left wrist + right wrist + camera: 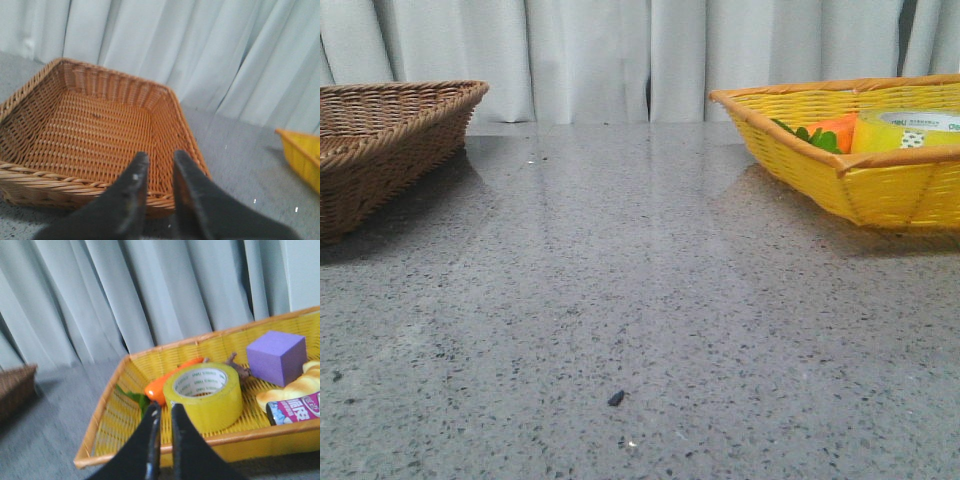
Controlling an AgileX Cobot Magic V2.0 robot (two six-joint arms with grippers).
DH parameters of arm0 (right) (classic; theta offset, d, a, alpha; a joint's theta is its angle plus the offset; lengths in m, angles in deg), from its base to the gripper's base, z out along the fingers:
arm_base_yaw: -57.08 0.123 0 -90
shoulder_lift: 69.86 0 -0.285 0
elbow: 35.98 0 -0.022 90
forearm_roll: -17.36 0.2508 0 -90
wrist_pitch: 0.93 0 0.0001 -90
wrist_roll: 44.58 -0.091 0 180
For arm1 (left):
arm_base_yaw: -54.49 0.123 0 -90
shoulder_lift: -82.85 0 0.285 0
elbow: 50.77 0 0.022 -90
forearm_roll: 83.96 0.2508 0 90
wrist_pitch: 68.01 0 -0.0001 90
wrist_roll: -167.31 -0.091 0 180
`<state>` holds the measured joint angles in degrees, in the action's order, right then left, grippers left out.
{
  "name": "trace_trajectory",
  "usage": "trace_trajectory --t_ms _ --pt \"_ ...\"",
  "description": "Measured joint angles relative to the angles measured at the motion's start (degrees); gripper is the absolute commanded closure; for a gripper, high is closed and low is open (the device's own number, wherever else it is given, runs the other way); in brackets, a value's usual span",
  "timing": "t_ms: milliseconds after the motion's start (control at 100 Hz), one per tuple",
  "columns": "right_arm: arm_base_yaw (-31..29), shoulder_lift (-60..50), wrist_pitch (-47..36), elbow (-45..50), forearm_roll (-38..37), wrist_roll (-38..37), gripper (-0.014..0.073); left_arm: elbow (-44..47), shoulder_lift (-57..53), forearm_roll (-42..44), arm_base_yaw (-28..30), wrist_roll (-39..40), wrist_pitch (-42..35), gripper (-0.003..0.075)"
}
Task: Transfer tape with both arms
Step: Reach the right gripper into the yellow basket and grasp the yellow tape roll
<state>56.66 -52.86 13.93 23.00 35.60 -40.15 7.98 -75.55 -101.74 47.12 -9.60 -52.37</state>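
Note:
The yellow tape roll [905, 132] lies flat in the yellow basket [790, 140] at the right, white core rim up, beside the orange carrot toy [835, 128]. In the right wrist view the tape [205, 397] sits just beyond my right gripper [165, 407], which hovers over the basket's near rim [100, 415]; its fingers stand almost together and hold nothing. My left gripper [160, 156] hovers at the near edge of the brown wicker basket [75, 125], its fingers a small gap apart and empty. Neither gripper shows in the front view.
The brown basket [380, 140] stands at the left of the grey speckled table. The yellow basket also holds a purple cube [275, 357], a bread toy [295, 387], a printed packet [295, 410] and the carrot [162, 385]. White curtains hang behind.

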Motion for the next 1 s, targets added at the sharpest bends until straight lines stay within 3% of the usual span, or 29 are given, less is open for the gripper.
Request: trace_trajectory --t_ms 110,210,430,650,1000 --pt "0.0 10.84 7.99 -9.89 -2.64 0.0 0.0328 -5.95 7.14 0.38 0.0 -4.01 4.03 0.0405" --pt "0.0 21.24 16.14 -20.42 -3.54 1.17 0.0225 -11.28 12.8 0.46 0.0 -7.63 6.14 0.0405" --pt "3.64 43.21 33.55 -43.71 -3.99 2.92 0.0223 -15.47 17.27 -0.15 -3.13 -9.15 6.33 0.0405" --pt "5.36 63.03 47.33 -59.41 -4.21 3.0 0.0223 -15.47 18.3 -0.43 -8.61 -9.37 6.33 0.0405" --pt "5.47 81.19 46.89 -65.03 -9.9 3.14 0.0223 -15.47 18.3 -3.44 -10.52 -9.5 6.33 0.0405"
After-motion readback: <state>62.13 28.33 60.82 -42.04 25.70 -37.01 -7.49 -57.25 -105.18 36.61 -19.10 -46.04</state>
